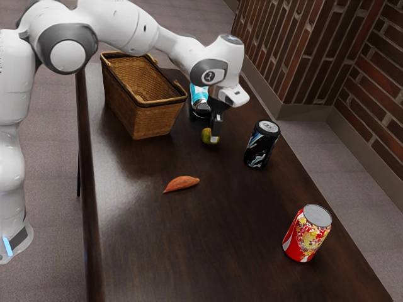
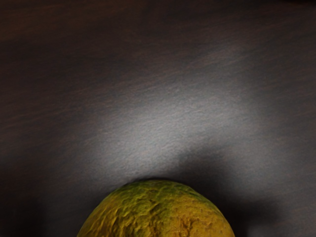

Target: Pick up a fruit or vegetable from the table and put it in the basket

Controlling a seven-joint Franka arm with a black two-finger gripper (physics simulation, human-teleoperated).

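Gripper down at green-yellow fruit; open or clamped, can't tell. Fruit right under hand, prob. on table. Best: center grip, squeeze evenly, check hold, lift straight, then clear rim of basket, twd ext. view's left of gripper.

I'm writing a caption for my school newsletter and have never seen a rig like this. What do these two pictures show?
The machine is one white robot arm with black jaws at its end. The exterior view comes from a camera at its side; the wrist view looks down from its hand. On the dark table stand a wicker basket, a black can, a red can and a partly hidden blue-labelled container; an orange root lies nearby. The jaws are down at a yellow-green fruit; whether they hold it, I can't tell.
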